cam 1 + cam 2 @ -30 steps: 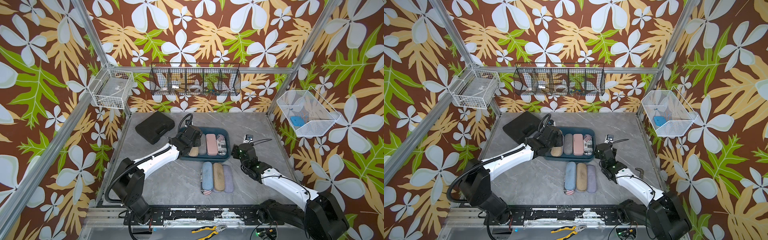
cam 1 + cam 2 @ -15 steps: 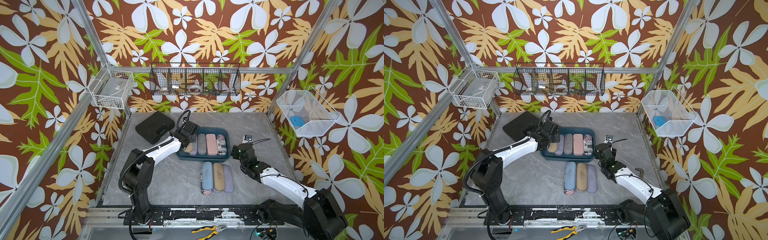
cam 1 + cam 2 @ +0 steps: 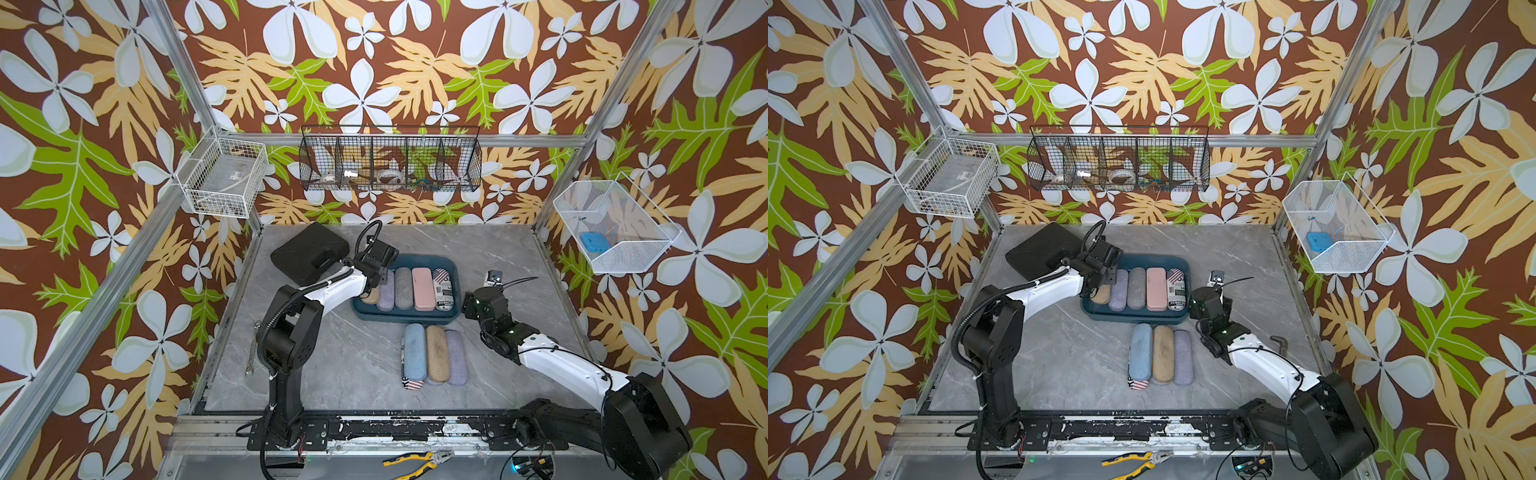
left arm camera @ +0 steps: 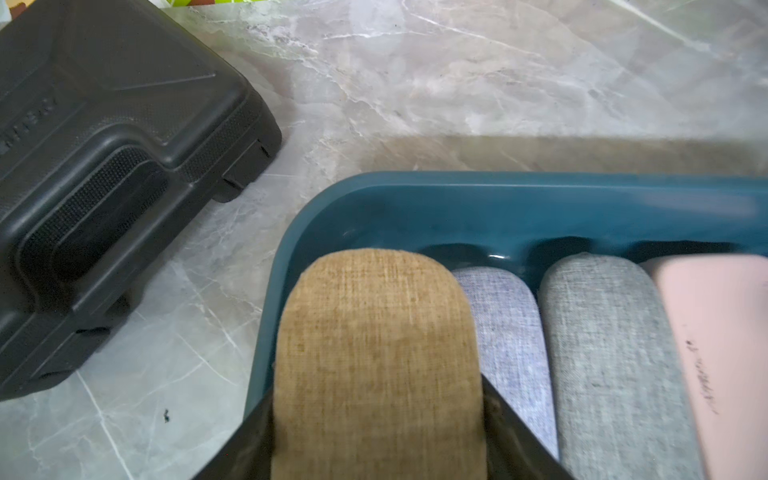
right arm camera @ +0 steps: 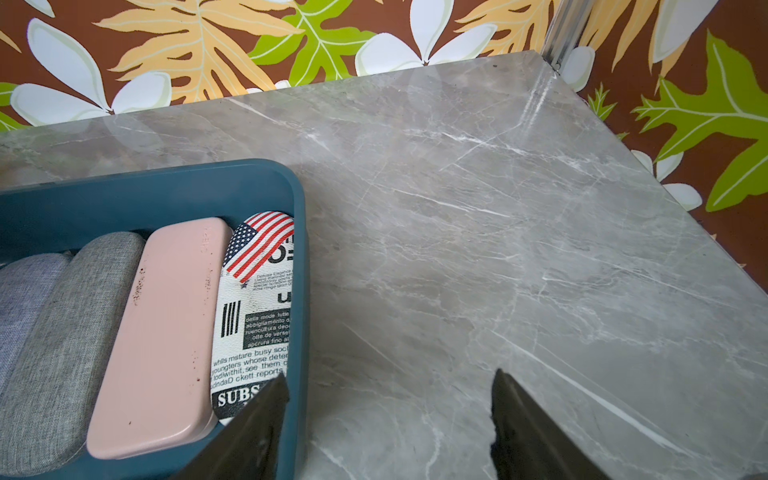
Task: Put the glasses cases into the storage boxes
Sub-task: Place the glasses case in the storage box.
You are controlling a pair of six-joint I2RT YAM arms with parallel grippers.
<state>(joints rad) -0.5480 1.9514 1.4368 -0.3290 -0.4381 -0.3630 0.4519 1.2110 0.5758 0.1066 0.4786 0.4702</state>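
My left gripper [image 4: 378, 386] is shut on a tan fabric glasses case [image 4: 374, 332], held at the left end of the dark teal storage box [image 3: 405, 320]. The tan case [image 3: 371, 296] lies against a lavender case [image 3: 385, 291]; I cannot tell if it rests on the box floor. Grey [image 3: 403, 288], pink [image 3: 423, 288] and newspaper-and-flag [image 3: 443, 289] cases lie in the box too. In front of it on the table lie light blue [image 3: 415, 352], tan [image 3: 436, 353] and lavender [image 3: 456, 357] cases, with a flag-print end [image 3: 412, 384] poking out below. My right gripper [image 5: 390, 382] is open and empty beside the box's right front corner.
A black tool case [image 3: 309, 253] sits at the back left, close to the left arm. A wrench [image 3: 252, 349] lies along the left edge of the table. White wire baskets [image 3: 224, 183] [image 3: 611, 226] and a black one [image 3: 390, 160] hang on the walls. Pliers [image 3: 415, 461] lie on the front rail.
The left arm has come down and its elbow has swung inward, carrying the tan case slightly left to the box's left end. The right arm has not moved.
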